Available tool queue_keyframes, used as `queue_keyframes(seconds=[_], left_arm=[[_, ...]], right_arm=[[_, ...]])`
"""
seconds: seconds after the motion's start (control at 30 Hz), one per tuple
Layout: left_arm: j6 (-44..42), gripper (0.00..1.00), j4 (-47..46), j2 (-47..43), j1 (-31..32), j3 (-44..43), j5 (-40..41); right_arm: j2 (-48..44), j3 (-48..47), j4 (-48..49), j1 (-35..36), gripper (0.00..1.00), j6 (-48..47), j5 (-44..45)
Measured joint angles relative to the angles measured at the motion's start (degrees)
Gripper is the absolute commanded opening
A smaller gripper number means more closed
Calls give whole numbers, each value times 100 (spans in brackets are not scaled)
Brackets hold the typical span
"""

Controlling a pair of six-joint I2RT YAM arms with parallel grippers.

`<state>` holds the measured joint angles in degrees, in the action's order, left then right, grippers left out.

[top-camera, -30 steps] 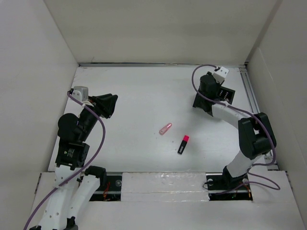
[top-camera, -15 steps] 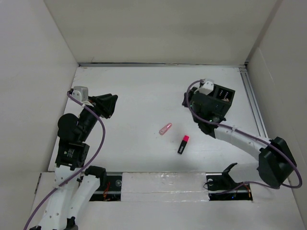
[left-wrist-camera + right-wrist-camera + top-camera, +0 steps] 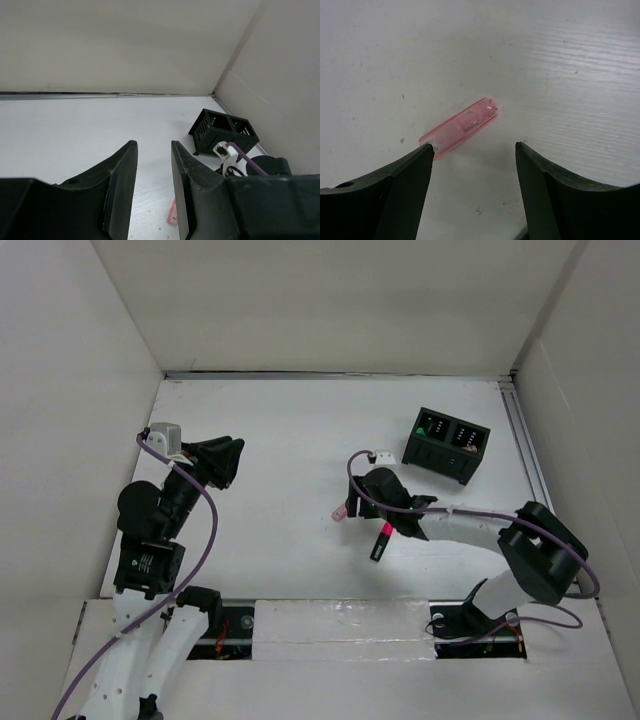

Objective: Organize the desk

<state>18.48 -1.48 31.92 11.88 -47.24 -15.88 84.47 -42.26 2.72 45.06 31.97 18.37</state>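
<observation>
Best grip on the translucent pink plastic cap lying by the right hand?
Take the translucent pink plastic cap across its mid-length, coming down from above. It lies flat on its side on the white desk, so only its long flanks are free; the open right hand should straddle its narrow width.

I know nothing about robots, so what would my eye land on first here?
Probably the right arm's fingers, spread open low over a small see-through pink cap lying mid-desk. Just beside it lies a black marker with a pink end, and a black organizer box stands towards the far right of the white desk.
</observation>
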Motion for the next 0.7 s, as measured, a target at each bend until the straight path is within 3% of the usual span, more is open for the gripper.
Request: queue_keyframes(seconds=[0.27,0.53,0.7], left_arm=[[0,29,0,-7,0,0,4],[0,29,0,-28,0,0,7],[-2,29,0,-28,0,0,11]], right_arm=[[789,-120,262,79,71,149,-645],[1220,-444,612,96,68,229,-688],[1580,-813,623,240,58,179,-468]])
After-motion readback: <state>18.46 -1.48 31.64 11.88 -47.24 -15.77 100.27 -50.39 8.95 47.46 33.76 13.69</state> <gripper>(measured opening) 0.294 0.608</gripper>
